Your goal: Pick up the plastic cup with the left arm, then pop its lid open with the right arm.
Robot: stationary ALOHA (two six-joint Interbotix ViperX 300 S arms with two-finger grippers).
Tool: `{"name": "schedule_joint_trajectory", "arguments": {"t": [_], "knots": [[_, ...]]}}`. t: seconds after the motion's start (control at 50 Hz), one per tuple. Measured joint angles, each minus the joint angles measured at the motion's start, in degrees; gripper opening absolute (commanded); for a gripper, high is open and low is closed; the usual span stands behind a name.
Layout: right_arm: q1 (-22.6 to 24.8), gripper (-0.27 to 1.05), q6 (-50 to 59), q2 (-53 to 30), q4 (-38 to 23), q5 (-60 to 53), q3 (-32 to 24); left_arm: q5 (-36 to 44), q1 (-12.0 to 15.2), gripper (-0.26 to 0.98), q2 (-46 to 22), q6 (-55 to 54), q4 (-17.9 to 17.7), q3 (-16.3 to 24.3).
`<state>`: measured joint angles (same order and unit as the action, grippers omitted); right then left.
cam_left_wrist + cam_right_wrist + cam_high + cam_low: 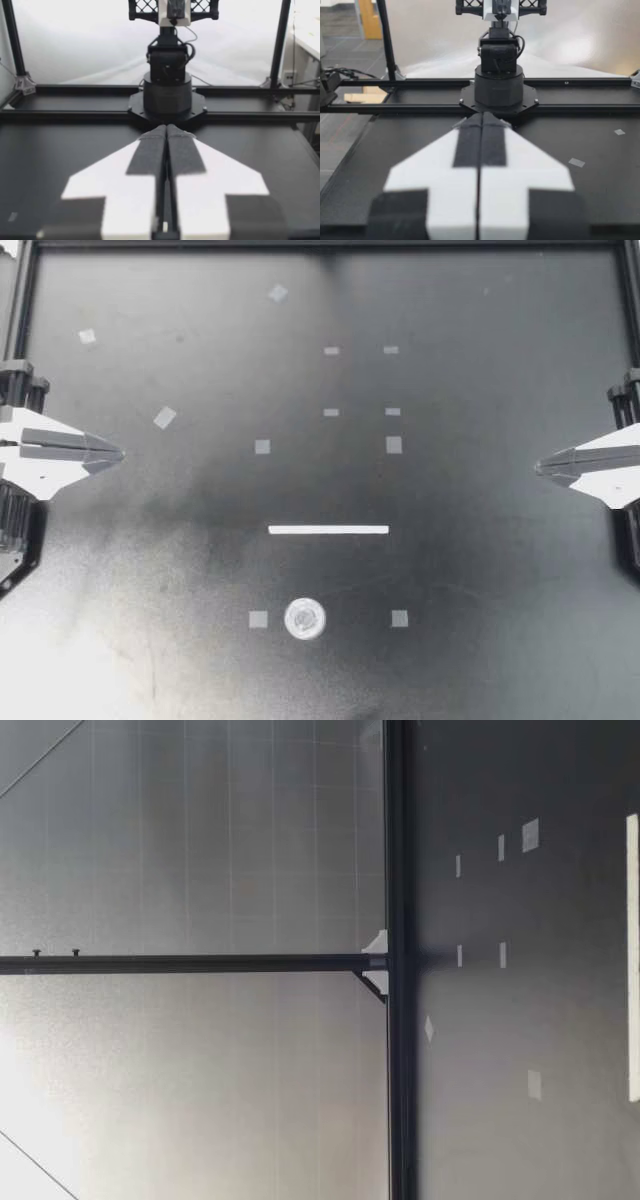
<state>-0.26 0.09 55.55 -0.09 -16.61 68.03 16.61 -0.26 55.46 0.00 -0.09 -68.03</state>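
Lab: framed bench [500,570] w/ tape marks [328,530].

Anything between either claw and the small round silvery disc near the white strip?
Nothing visible. The left claw and right claw, both shut, sit at the side edges; bare black tabletop runs from each to the small round silvery disc. The flat white strip and grey tape squares lie off both paths.

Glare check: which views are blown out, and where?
Top view: glare washes the table on my left arm's side; the round disc and white strip are readable. Low view: bright bloom on the backdrop panel beyond the table. Left wrist view: the screen behind my right arm's base is blown white. Right wrist view: milder sheen.
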Motion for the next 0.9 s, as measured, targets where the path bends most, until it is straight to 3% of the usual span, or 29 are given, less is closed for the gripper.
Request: {"name": "schedule_joint_trajectory", "arguments": {"t": [0.14,0.3,0.54,0.8,0.9], "knots": [[-0.09,-0.07,-0.09,0.00,0.00,0.00,1.05,0.26,-0.53,-0.08,1.58,1.14,-0.09,-4.75],[-0.09,-0.07,0.26,0.18,0.00,0.00,2.29,1.32,-0.70,-0.08,3.60,0.97,-0.09,-6.50],[-0.18,-0.07,3.60,-2.81,0.35,4.57,-0.35,0.35,-0.70,-0.08,1.76,0.35,-0.26,-5.80],[0.26,-0.07,12.22,-15.64,0.44,12.74,-7.73,0.53,-1.14,-0.08,-8.17,-3.78,-0.35,-2.20],[3.43,-0.07,12.57,-20.92,0.44,11.95,-9.14,1.67,-2.20,-0.08,-11.43,-4.31,-0.35,-1.67]]}}
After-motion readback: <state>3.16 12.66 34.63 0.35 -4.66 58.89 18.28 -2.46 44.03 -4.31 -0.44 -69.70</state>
